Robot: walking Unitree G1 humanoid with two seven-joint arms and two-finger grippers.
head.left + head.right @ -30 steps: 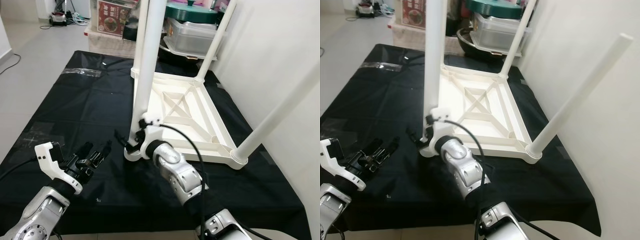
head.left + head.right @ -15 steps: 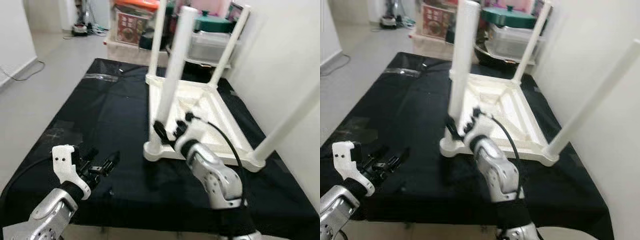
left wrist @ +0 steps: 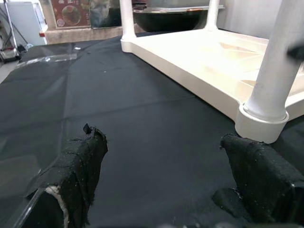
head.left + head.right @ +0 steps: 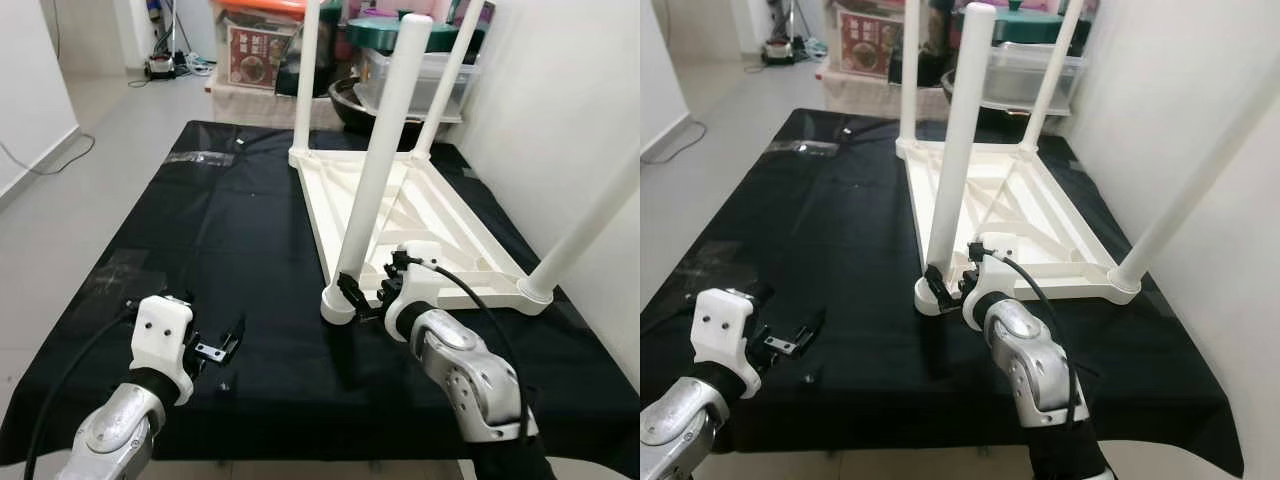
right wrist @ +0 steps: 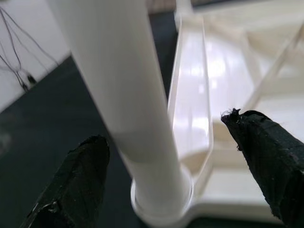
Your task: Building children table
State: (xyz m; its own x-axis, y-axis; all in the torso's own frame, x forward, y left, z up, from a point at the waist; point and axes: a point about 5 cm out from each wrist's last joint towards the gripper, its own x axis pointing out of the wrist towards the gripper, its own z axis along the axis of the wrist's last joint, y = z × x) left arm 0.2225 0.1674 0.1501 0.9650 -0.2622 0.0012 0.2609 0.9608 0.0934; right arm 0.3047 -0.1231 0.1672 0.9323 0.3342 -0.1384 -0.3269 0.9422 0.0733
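Four white legs rise from the upturned children's table (image 4: 400, 205), which lies top-down on a black cloth (image 4: 200, 230) at about 1 o'clock from the robot. The nearest leg (image 4: 380, 170) stands in the table's near-left corner socket (image 4: 338, 305). The right gripper (image 4: 367, 295) sits at that socket; in the right wrist view its two black fingers (image 5: 71, 183) are spread wide, one on each side of the leg's base, with a visible gap on both sides. The left gripper (image 4: 222, 345) hovers low over the cloth at 10 o'clock, well apart from the table; the left wrist view shows its fingers (image 3: 78, 164) parted and empty. At 12 o'clock beyond the cloth stand a printed carton (image 4: 255, 55), its lettering too small to read, and a clear lidded bin (image 4: 420, 75).
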